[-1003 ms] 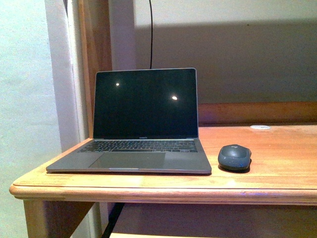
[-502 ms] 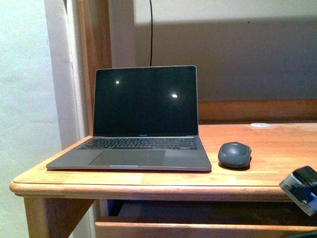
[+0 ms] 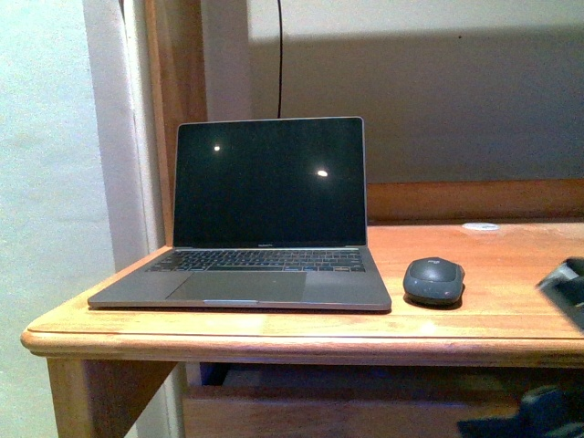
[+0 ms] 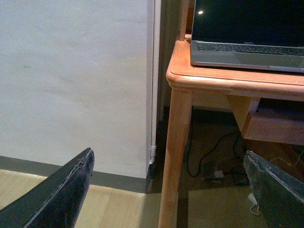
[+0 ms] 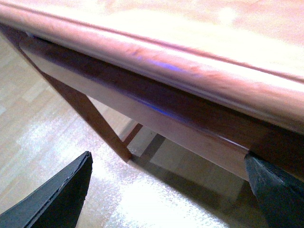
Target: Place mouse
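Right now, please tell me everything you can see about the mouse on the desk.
The mouse is a small, dark grey, domed oval with a faint light mark on its back. Its shell looks like matte plastic. No cable shows. It lies flat on the wooden desk, just right of the open laptop, near its front corner and apart from it. Only the desk touches it. It appears only in the front view; no tool holds it.

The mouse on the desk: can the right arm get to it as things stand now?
Probably yes. The mouse lies alone on the desk, with bare wood between it and the right gripper. The laptop stands on its far side.
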Controlling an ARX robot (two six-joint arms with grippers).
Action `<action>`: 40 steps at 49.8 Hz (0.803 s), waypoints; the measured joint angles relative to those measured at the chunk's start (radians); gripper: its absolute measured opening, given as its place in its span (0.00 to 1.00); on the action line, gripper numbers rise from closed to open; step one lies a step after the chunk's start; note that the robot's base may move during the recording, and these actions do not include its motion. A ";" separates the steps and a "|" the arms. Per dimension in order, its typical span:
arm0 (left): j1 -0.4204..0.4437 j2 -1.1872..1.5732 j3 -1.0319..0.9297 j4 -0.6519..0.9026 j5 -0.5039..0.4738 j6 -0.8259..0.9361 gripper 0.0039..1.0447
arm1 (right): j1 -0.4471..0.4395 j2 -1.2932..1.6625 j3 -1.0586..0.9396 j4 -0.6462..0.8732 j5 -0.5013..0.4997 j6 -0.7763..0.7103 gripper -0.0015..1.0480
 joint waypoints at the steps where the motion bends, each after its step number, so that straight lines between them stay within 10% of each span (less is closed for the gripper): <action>1: 0.000 0.000 0.000 0.000 0.000 0.000 0.93 | -0.019 -0.031 -0.010 -0.014 -0.016 -0.003 0.93; 26: 0.000 0.000 0.000 0.000 0.000 0.000 0.93 | -0.789 -0.642 -0.253 -0.468 -0.563 -0.129 0.93; 40: 0.000 0.000 0.000 0.000 0.000 0.000 0.93 | -0.936 -0.709 -0.310 -0.589 -0.623 -0.240 0.93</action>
